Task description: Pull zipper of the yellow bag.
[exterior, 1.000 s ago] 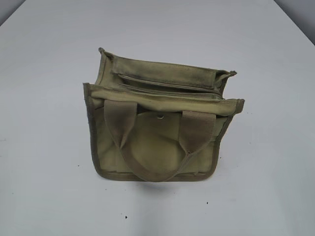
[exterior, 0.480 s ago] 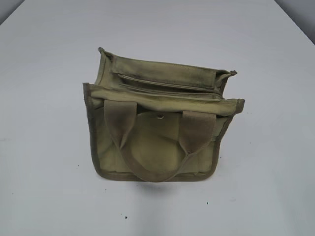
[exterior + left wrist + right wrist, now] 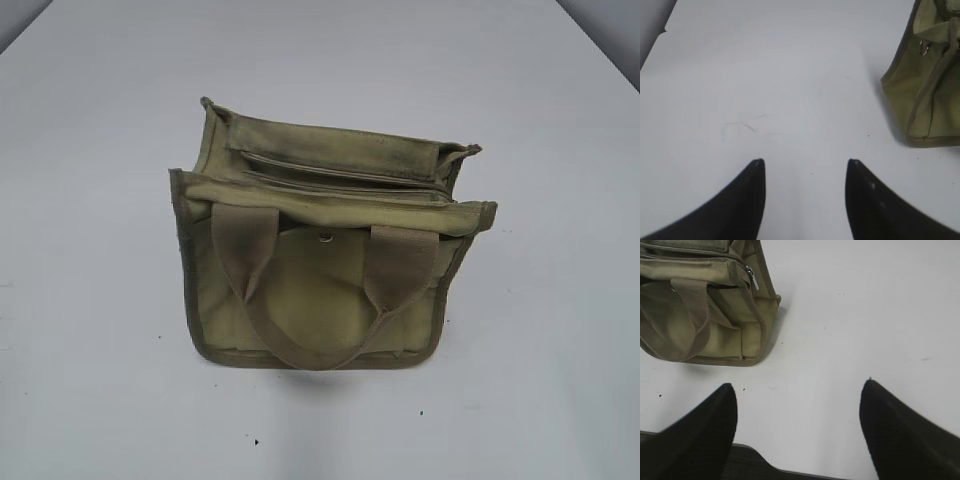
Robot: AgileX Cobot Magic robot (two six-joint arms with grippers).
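The yellow bag (image 3: pixel 320 250) stands upright on the white table in the middle of the exterior view, its two webbing handles hanging down the front. The zipper (image 3: pixel 340 188) runs along its top. In the right wrist view the bag (image 3: pixel 715 315) is at the upper left, and the silver pull tab (image 3: pixel 752 277) hangs at the near end of the zipper. My right gripper (image 3: pixel 799 385) is open and empty, below and right of the bag. My left gripper (image 3: pixel 805 162) is open and empty over bare table, with the bag (image 3: pixel 930 95) at its upper right. Neither gripper shows in the exterior view.
The white table (image 3: pixel 100 380) extends around the bag on all sides. A round metal snap (image 3: pixel 326 237) sits on the front pocket flap. The table's near edge (image 3: pixel 790 471) lies just under my right gripper. A small metal fitting (image 3: pixel 925 47) shows on the bag's side.
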